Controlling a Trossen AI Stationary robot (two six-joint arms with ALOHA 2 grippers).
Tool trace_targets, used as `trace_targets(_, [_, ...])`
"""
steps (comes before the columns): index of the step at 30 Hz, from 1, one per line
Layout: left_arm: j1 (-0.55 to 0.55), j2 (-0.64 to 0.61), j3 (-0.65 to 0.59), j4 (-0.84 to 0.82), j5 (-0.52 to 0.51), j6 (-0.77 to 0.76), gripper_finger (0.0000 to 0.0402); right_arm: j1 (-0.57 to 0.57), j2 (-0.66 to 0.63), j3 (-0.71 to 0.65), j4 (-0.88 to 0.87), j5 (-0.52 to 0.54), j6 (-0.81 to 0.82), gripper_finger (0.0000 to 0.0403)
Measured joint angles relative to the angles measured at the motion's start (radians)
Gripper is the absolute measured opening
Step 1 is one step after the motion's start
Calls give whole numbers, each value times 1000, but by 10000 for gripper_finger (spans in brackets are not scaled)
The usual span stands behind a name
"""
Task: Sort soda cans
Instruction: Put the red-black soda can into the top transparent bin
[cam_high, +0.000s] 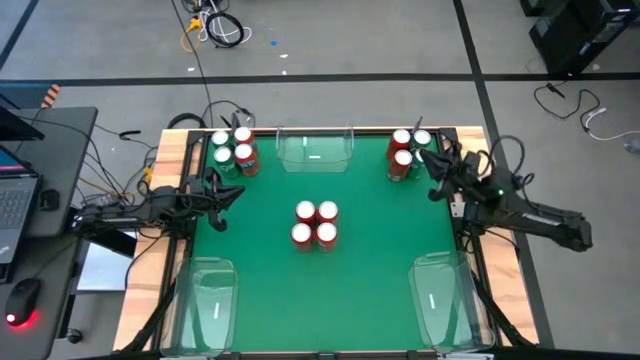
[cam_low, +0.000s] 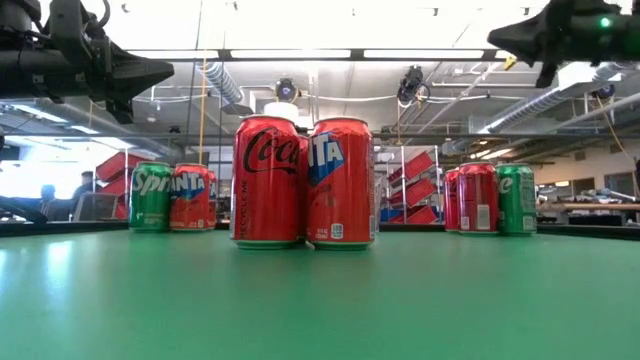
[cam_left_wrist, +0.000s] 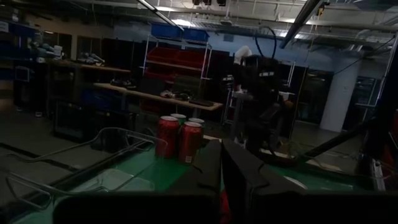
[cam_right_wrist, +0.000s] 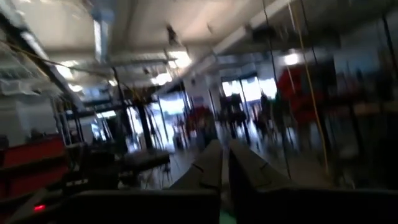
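My right gripper (cam_high: 437, 163): clenched, empty, raised beside the right rear cans
Right rear cans (cam_high: 408, 153): stood at its 10 o'clock, nearer it than my left gripper (cam_high: 222, 193), also clenched and empty
Centre cans (cam_high: 314, 224): mid-table
Axis: all upright, tops up
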Motion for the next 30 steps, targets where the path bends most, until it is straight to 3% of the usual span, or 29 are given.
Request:
trace_targets(6, [0, 0, 0, -1, 0, 0, 19, 0, 204, 216, -228, 23, 94, 75])
trace_targets(18, [0, 0, 0, 28, 0, 0, 19, 0, 546, 644, -652, 22, 82, 150])
trace_targets(24, [0, 0, 0, 27, 0, 0, 19, 0, 661, 753, -883, 11, 81, 158])
trace_targets(30, [0, 0, 0, 28, 0, 0, 19, -28, 734, 776, -1033, -44, 89, 161])
